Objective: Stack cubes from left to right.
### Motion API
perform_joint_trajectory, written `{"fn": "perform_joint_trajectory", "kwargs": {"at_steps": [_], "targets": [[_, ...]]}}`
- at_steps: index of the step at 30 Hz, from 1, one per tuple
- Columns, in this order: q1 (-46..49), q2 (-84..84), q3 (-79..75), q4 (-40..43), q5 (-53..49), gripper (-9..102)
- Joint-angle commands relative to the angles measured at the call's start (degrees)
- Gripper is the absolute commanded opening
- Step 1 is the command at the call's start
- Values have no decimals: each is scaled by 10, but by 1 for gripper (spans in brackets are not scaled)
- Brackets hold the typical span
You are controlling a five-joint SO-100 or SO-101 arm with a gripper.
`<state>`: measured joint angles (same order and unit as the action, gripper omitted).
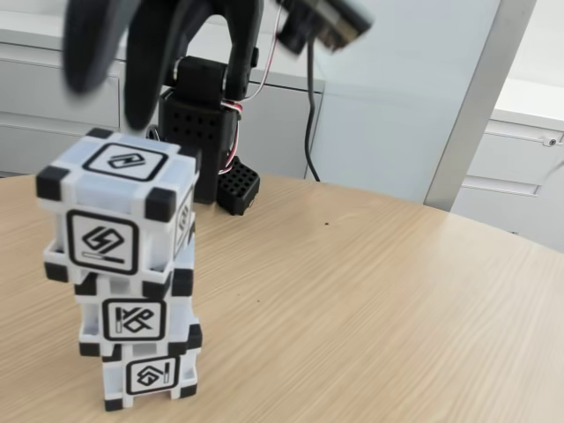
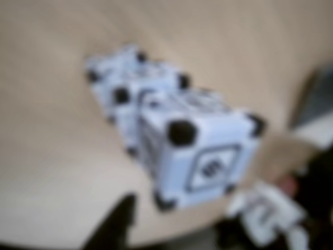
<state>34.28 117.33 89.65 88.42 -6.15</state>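
Observation:
Three white cubes with black corners stand stacked at the left of the fixed view: the bottom cube (image 1: 150, 377), the middle cube (image 1: 132, 317) and the top cube (image 1: 119, 207). The top one sits slightly offset to the left and looks a little tilted. My gripper (image 1: 110, 101) hangs just above the top cube, blurred, open, with nothing between its black fingers. The blurred wrist view looks down on the stack, with the top cube (image 2: 203, 151) nearest and one black finger (image 2: 117, 224) at the lower edge.
The arm's black base (image 1: 207, 132) and a small black block (image 1: 238, 187) stand behind the stack. The wooden table (image 1: 370, 300) stretches to the right. White cabinets (image 1: 529, 167) and a grey post (image 1: 476, 97) lie beyond its curved edge.

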Motion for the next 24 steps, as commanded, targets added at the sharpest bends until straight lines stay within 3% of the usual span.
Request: {"fn": "perform_joint_trajectory", "kwargs": {"at_steps": [1, 8, 17, 24], "targets": [[-33, 71, -24, 2, 15, 31], [-83, 134, -19, -3, 69, 11], [-195, 136, -28, -8, 161, 0], [-291, 136, -25, -8, 148, 0]]}}
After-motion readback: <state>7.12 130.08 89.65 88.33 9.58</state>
